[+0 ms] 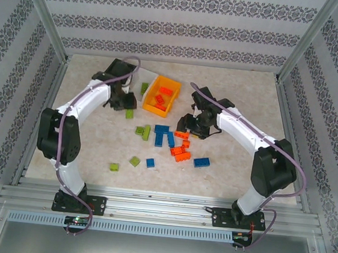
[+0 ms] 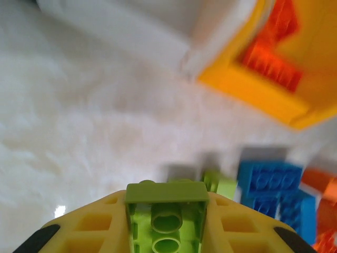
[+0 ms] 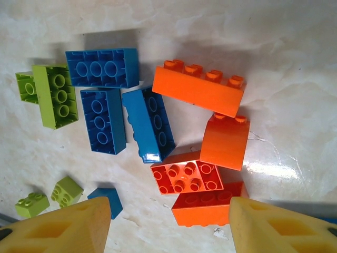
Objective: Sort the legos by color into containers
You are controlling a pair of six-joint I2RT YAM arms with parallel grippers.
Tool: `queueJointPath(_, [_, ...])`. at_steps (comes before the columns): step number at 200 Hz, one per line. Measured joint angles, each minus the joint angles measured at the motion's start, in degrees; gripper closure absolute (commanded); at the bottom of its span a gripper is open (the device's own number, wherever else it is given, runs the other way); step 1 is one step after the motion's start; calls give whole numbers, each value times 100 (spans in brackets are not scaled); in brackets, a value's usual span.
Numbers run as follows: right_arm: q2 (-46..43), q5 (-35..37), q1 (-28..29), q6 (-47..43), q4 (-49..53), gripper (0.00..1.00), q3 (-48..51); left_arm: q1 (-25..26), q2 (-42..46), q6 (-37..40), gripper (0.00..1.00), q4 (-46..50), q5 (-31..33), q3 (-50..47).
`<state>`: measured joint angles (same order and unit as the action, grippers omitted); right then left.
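- Marbled beige table (image 1: 236, 176), boxed in by patterned wallpaper walls (image 1: 168, 17)
- Near the bins, left gripper (image 1: 123, 101) is clamped on a lime green brick (image 2: 166, 194); the brick sits between the fingers, hollow underside toward the wrist camera
- Ahead of that brick: white bin (image 2: 158, 31) and yellow bin (image 2: 253, 92) side by side, orange pieces (image 2: 271, 66) in the yellow one
- Over the loose pile, right gripper (image 3: 168, 208) is spread wide, gripping nothing
- Orange bricks (image 3: 197, 89) lie between and just beyond its fingers; blue bricks (image 3: 102, 67) beside them, green bricks (image 3: 55, 95) at the far side
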<state>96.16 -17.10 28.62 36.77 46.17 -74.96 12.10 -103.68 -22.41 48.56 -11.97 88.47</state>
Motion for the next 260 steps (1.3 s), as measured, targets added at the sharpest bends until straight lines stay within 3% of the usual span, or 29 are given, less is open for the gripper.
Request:
queueJointPath(67, [461,-33,-116,-131,262,38,-693,-199,-2015,22,71,72,221,2590])
queueJointPath(107, [638,-66,-151,-221,356,38,-938,-199,-3167,151,50,396,367,4159])
queueJointPath(141, [822,-96,-68,-273,466,38,-1126,-208,-3259,229,39,573,367,4304])
queueJointPath(189, [1539,-96,625,-420,612,42,-2072,-210,-2437,254,36,586,317,3008])
queueJointPath(260, [2953,-160,1504,-527,837,49,-3545,-588,833,-170,35,85,-72,-754])
